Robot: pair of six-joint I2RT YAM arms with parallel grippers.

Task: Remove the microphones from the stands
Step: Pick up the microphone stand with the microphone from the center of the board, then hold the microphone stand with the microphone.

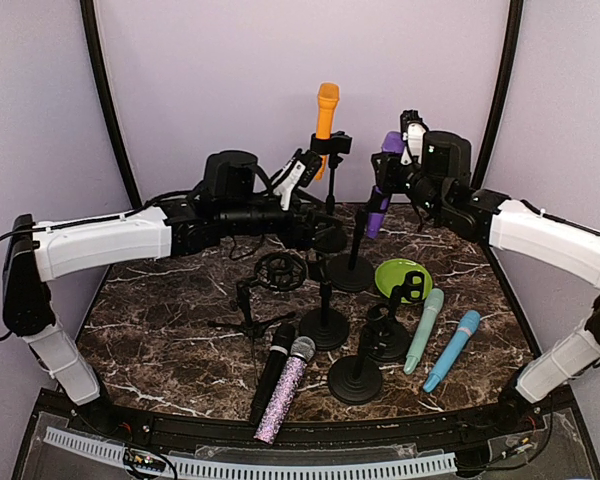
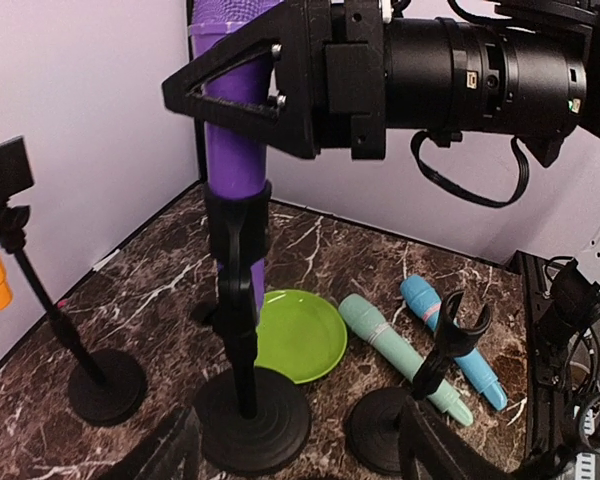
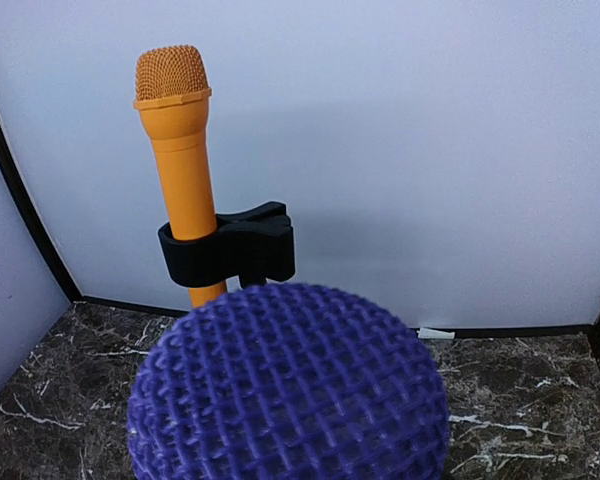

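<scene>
Right pincer [image 1: 392,168] is pinching the purple microphone [image 1: 377,215] high on its barrel, just under the mesh head. In the left wrist view one black finger [image 2: 305,80] is lying across the purple barrel. In the right wrist view the purple head is filling the bottom of the frame, and the fingers themselves are not showing there.

The purple microphone is standing upright in the black clip [image 2: 238,230] of its stand [image 1: 352,272], so it is not out yet. The stand's round base is sitting flat on the marble bench [image 1: 160,320], toward the back and centre.

Left pincer [image 1: 298,178] is hanging spread with nothing between its fingers. It is just left of the orange microphone [image 1: 326,110] and pointing across at the purple one. The orange microphone is standing upright in its own clip [image 3: 230,250] at the back.

A green plate [image 1: 402,275] is lying just right of the purple microphone's stand base. A mint microphone [image 1: 423,330] and a blue microphone [image 1: 452,350] are lying side by side at the right front. A black microphone [image 1: 272,370] and a glitter microphone [image 1: 285,390] are lying together at the near edge. Other black stands [image 1: 325,328] are crowding the middle.
</scene>
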